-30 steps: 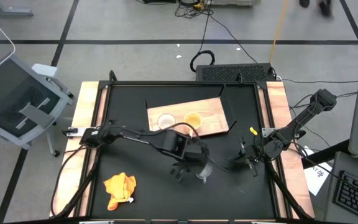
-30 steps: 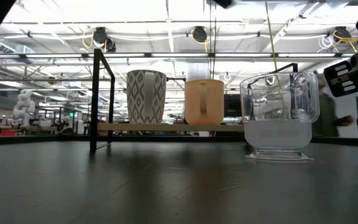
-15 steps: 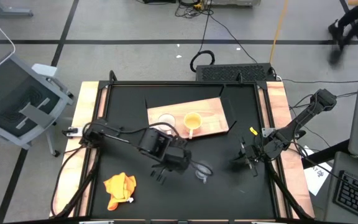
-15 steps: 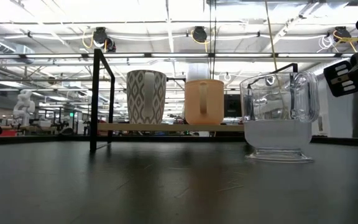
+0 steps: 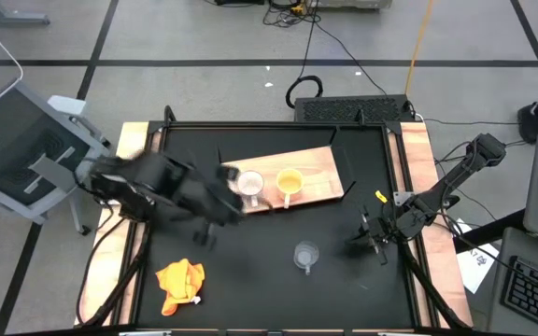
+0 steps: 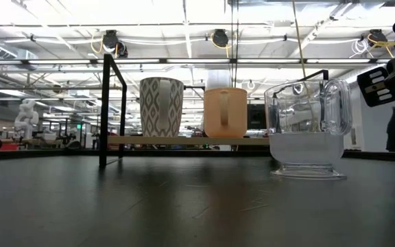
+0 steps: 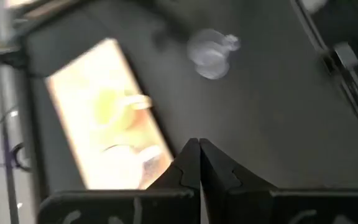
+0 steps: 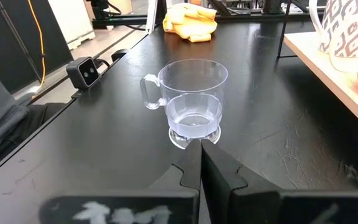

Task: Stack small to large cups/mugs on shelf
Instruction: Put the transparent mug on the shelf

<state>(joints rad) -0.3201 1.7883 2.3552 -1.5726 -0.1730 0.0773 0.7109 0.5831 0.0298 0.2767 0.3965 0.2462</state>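
The glass cup [image 5: 304, 255] stands alone on the black surface [image 5: 250, 280], while the white cup [image 5: 248, 183] and yellow cup [image 5: 289, 180] sit on the shelf [image 5: 320, 177]. The left hand [image 7: 199, 163] is pressed together and empty near the shelf's end. The right hand [image 8: 201, 163] is pressed together too, just beside the glass cup.

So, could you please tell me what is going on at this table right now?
Nothing is being held. The white cup and yellow-orange cup stand on the shelf. The clear glass cup stands alone on the black table. The left tool, shut, is by the shelf's left end; the right tool, shut, waits right of the glass cup.

Two cups [image 5: 269, 183] on shelf [image 5: 318, 173]
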